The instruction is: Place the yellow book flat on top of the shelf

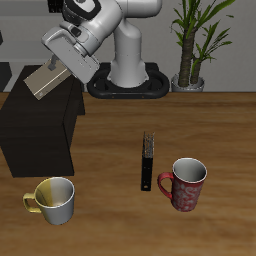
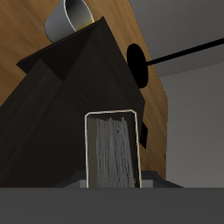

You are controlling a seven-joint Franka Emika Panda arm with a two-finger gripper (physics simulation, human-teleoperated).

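My gripper [image 1: 56,67] is shut on the yellow book [image 1: 45,80] and holds it tilted in the air, just above the back part of the shelf's top. The shelf [image 1: 40,125] is a large low matte-black box at the table's side. In the wrist view the book's whitish-grey page edges [image 2: 112,150] fill the middle, with the shelf's flat black top [image 2: 52,105] beneath them. The book is not touching the shelf as far as I can tell.
A thin dark book [image 1: 148,162] stands on edge mid-table. A red mug [image 1: 187,184] stands beside it near the front edge. A white-and-yellow mug [image 1: 55,200] stands in front of the shelf, and shows in the wrist view [image 2: 70,17]. A potted plant [image 1: 195,40] stands at the back.
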